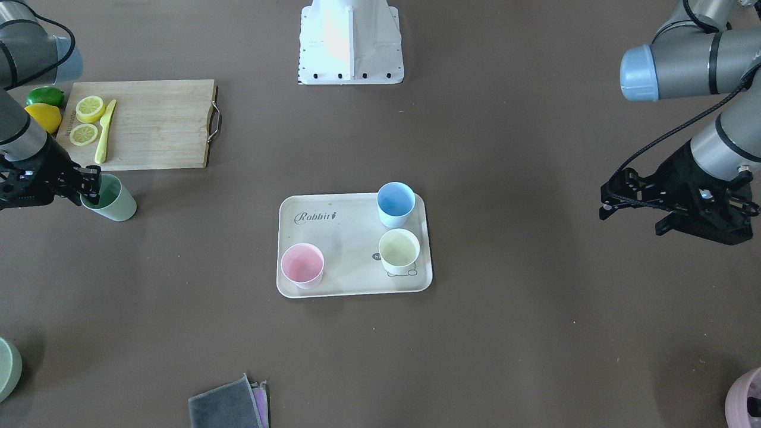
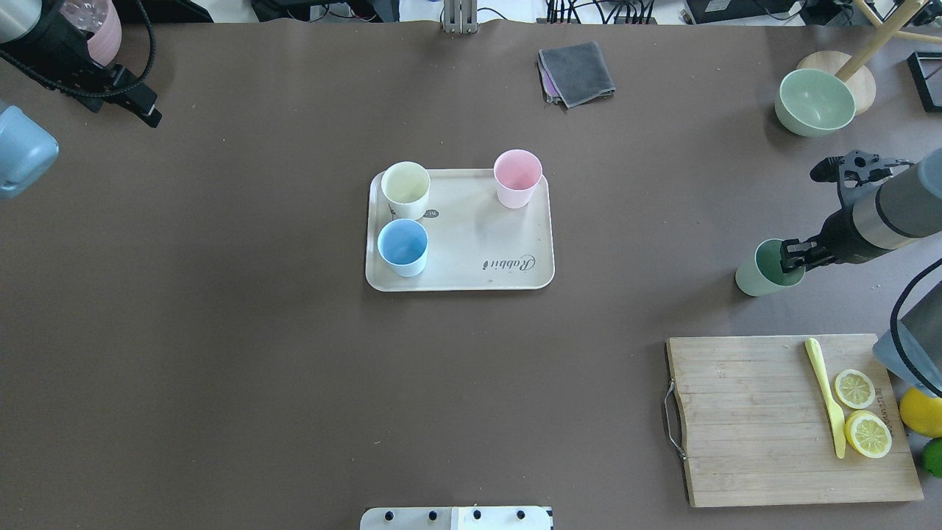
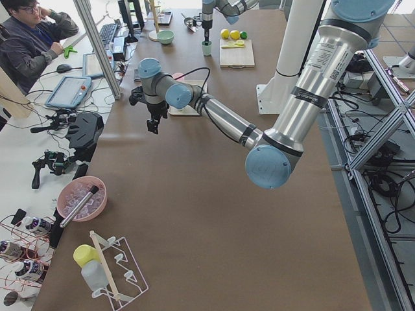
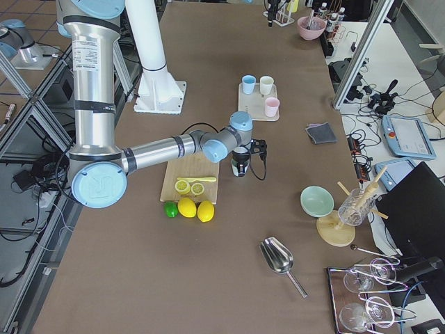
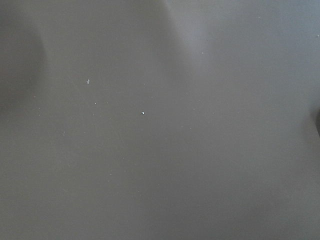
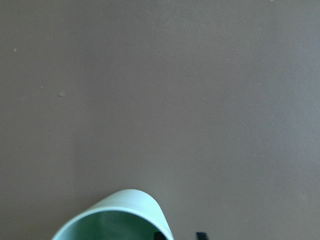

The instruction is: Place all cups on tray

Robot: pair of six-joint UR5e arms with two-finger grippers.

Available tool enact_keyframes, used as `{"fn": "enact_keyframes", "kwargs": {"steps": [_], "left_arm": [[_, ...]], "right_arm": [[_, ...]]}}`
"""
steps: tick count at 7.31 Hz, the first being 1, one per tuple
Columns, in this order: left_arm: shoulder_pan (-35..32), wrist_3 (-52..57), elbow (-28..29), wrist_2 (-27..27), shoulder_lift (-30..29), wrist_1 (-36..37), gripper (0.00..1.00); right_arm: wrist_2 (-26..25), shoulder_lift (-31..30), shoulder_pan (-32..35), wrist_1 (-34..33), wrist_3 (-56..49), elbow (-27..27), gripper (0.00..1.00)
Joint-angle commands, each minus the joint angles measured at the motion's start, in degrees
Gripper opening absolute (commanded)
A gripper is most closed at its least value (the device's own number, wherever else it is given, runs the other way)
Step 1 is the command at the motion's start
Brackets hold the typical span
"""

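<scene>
The cream tray (image 1: 351, 261) (image 2: 471, 235) lies mid-table. On it stand the blue cup (image 1: 396, 203) (image 2: 402, 246), the cream-yellow cup (image 1: 399, 249) (image 2: 405, 189) and the pink cup (image 1: 302, 266) (image 2: 517, 178). The mint green cup (image 1: 118, 203) (image 2: 756, 277) (image 6: 115, 220) stands on the table off the tray, beside the cutting board. My right gripper (image 1: 92, 181) (image 2: 793, 255) (image 6: 178, 235) straddles its rim, one finger inside and one outside, open with a small gap showing. My left gripper (image 1: 624, 205) (image 2: 143, 110) hovers open and empty over bare table on the other side.
The wooden cutting board (image 1: 154, 125) holds lemon slices (image 1: 89, 109) and a yellow knife (image 1: 105, 132), with a whole lemon and lime beside it. A green bowl (image 2: 815, 101), a grey cloth (image 2: 576, 72) and a pink container (image 2: 96, 33) sit along the far edge.
</scene>
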Motion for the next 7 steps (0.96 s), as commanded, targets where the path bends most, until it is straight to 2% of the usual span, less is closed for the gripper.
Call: {"fn": "enact_keyframes", "kwargs": {"steps": [1,4,5,7], "left_arm": [[0.0,0.0,-0.03,0.08,0.0,0.0,0.98],[0.0,0.0,-0.03,0.08,0.0,0.0,0.98],[0.09,0.0,-0.03,-0.01,0.0,-0.09,0.98],[0.17,-0.09,0.06,-0.01,0.0,-0.09,0.98]], "right_arm": [[0.13,1.44,-0.04,-0.1,0.21,0.14,0.0],[1.35,13.09,-1.08,-7.36,12.48,1.46,0.0],[-0.55,17.75,-5.27,-9.83,20.17,1.46,0.0],[-6.35,25.84,-12.22,-14.05,27.44,0.16,0.0]]}}
